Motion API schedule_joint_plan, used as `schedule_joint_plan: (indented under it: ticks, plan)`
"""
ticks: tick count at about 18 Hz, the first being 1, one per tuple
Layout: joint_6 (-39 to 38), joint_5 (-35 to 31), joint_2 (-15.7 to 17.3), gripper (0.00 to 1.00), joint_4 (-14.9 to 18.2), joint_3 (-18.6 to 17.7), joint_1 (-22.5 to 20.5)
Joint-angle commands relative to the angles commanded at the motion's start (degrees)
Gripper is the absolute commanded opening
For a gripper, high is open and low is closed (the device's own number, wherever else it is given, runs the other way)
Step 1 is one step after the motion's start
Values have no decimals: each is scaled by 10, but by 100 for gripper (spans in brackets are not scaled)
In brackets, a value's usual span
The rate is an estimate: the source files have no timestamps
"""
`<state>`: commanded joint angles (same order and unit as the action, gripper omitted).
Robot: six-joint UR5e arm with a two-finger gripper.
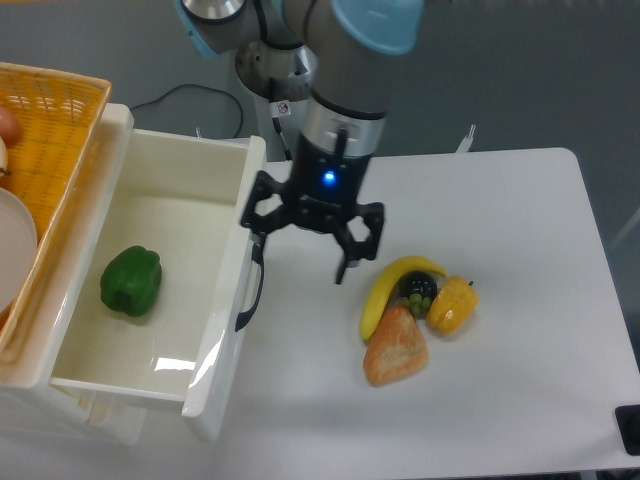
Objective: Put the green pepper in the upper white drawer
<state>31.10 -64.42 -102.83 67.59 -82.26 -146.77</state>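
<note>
The green pepper (131,282) lies on the floor of the upper white drawer (170,215), toward its left side. The drawer is pulled out, with its curved black handle (249,292) facing right. My gripper (299,253) hangs open and empty over the table just right of the drawer front, between the handle and the fruit pile. Nothing is between its fingers.
An orange woven basket (45,150) sits at the left over the drawer unit. On the table to the right lie a banana (385,290), a yellow pepper (452,305), a dark round fruit (417,289) and a bread piece (397,348). A black object (630,428) shows at the bottom right edge.
</note>
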Motion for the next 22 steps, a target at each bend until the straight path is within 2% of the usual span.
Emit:
schedule_joint_plan:
  ticks: [5,9,12,16,18,22]
  plan:
    - [38,-35,-21,100,-4,-24,-31]
    - [119,-136,-54,100,-5,-29,-33]
    - [143,-170,-74,100,-6,-34,-39]
    - [157,-221,-101,100,-39,-43,-46]
    - [208,-234,-113,100,-40,-44,-55]
    - [396,-246,-137,100,-40,-43,-79]
